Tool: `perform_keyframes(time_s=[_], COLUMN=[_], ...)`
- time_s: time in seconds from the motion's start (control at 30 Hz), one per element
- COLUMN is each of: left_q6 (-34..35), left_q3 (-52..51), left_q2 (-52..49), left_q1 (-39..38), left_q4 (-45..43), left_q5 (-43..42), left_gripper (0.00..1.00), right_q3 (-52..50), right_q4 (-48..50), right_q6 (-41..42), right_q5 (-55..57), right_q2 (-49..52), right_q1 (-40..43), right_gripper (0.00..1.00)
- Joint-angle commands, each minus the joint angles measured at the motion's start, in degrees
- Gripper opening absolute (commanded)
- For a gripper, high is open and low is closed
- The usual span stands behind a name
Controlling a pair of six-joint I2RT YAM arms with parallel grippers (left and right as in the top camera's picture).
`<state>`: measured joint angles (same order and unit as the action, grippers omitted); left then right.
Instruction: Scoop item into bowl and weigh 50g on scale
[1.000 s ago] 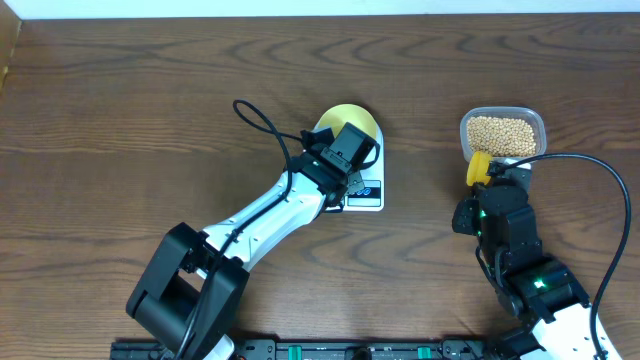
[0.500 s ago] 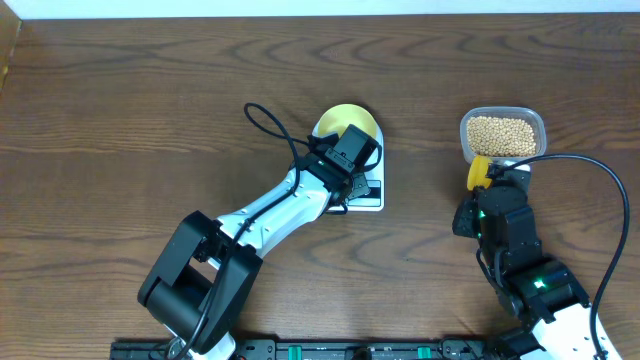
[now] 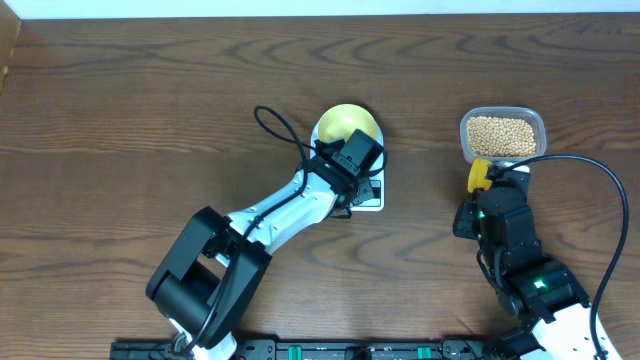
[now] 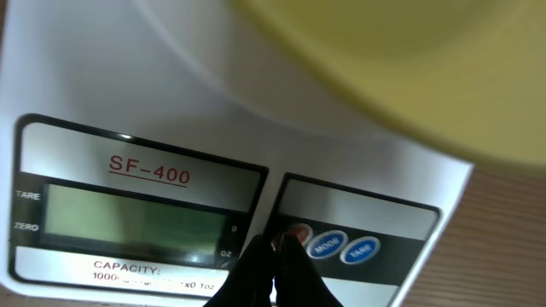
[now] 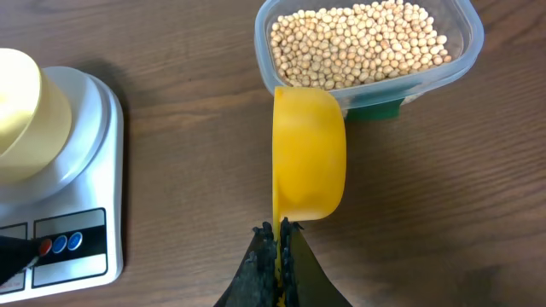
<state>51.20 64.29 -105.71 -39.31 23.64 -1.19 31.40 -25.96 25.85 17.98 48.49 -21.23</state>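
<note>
Left wrist view, nearest first: my left gripper (image 4: 275,260) has its fingers pressed together into one dark point. That point sits on the front panel of the scale (image 4: 171,111), right at the red button (image 4: 299,231) and covering its near edge; I cannot tell whether it is pressing. Two blue buttons (image 4: 342,248) lie just to the right of the red one. The grey display (image 4: 128,215), marked SF-400 above, lies to its left, and I cannot read any figure on it. Beyond the panel, the pale-yellow bowl (image 4: 392,68) stands on the scale's platform. From overhead, the part of its inside not hidden by my arm shows plain yellow.

On the other side, my right gripper (image 5: 277,237) is clamped on the thin handle of a bright yellow scoop (image 5: 309,162). The scoop reaches away from me over the brown worktop (image 5: 188,85), and its far edge, held in the air, only overlaps in view the near wall of a clear plastic tub (image 5: 465,51). The tub holds a full layer of small tan beans (image 5: 358,43). The tub stands well apart from the scale, on its right, with bare wood between them.
</note>
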Motion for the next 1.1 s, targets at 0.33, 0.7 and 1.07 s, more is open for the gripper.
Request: perform_keyframes(time_s=[0.33, 0.7, 1.07], left_q6=[-0.52, -0.52, -0.50], left_q3=[-0.11, -0.11, -0.11], left_q2=[-0.76, -1.57, -2.43], left_q1=[-0.66, -0.63, -0.63], left_q4=[-1.92, -2.03, -2.36], left_q5=[0.26, 0.31, 0.26], left_gripper=[0.07, 0.08, 0.07], right_q3=[0.74, 0.74, 0.74], right_q4=[-0.72, -0.72, -0.70], right_q6=[-0.66, -0.66, -0.66], right_q5=[0.94, 0.96, 0.96], right_q2=[-0.15, -0.15, -0.15], right_q1=[0.31, 0.31, 0.31], right_gripper=[0.01, 0.01, 0.01])
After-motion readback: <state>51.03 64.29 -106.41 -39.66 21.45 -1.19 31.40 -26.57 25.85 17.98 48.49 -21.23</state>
